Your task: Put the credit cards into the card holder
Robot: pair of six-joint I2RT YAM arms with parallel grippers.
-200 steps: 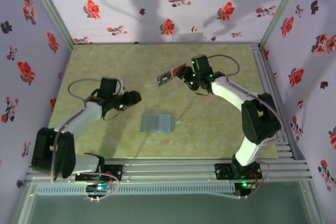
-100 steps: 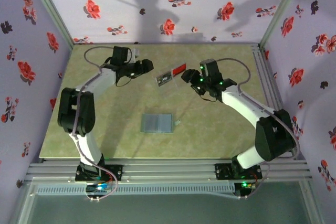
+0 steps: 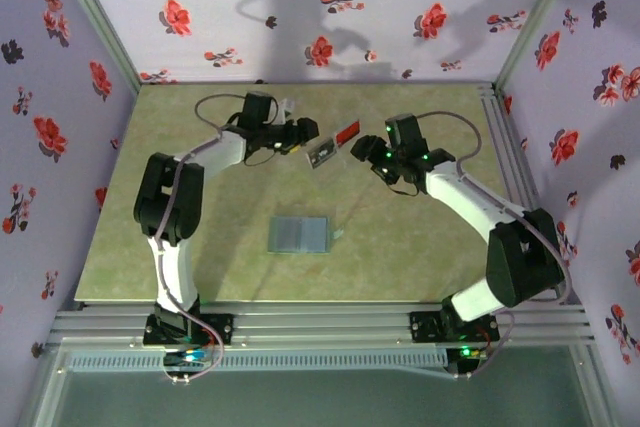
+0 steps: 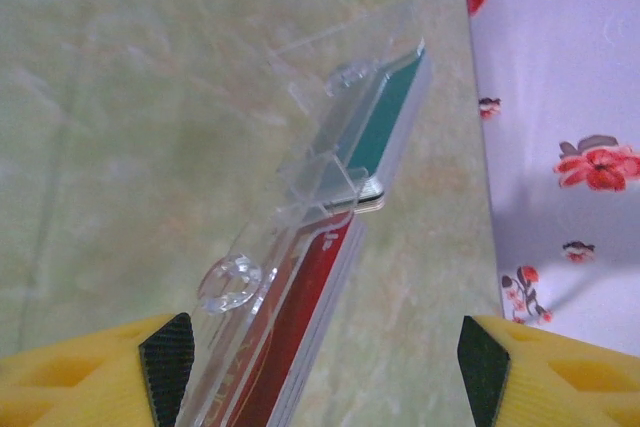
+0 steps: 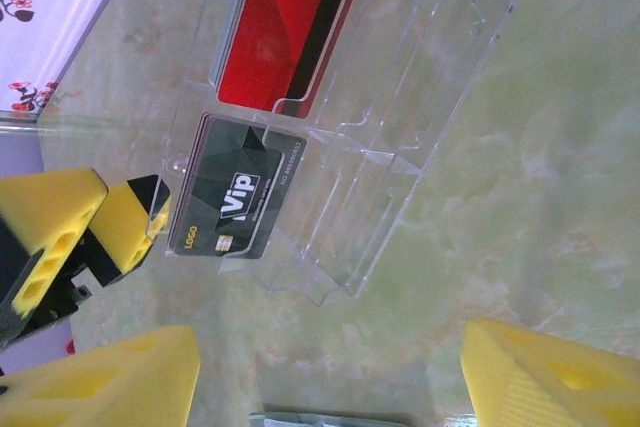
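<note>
The credit cards stand in a clear acrylic rack [image 5: 380, 137] at the table's back middle: a red stack [image 5: 285, 27] and a black "Vip" stack [image 5: 235, 197]. From above they show as a red card [image 3: 347, 133] and a dark card [image 3: 322, 155]. My left gripper [image 3: 305, 137] is open at the rack's left end; in its wrist view the red cards [image 4: 300, 347] run edge-on between its fingers [image 4: 165, 367], touching neither. My right gripper [image 3: 366, 153] is open and empty just right of the rack. The grey-teal card holder [image 3: 298, 234] lies closed nearer the arms.
The left gripper's yellow fingers [image 5: 70, 227] sit close beside the black cards. A teal-faced card [image 4: 385, 122] stands in the rack's far slot. The flowered back wall [image 3: 320, 17] is a short way behind the rack. The card holder's edge [image 5: 340, 419] shows at the bottom of the right wrist view.
The left arm swung from the table's left side up to the rack's left end and its jaws widened. The right gripper drew slightly back from the cards and opened a little more.
</note>
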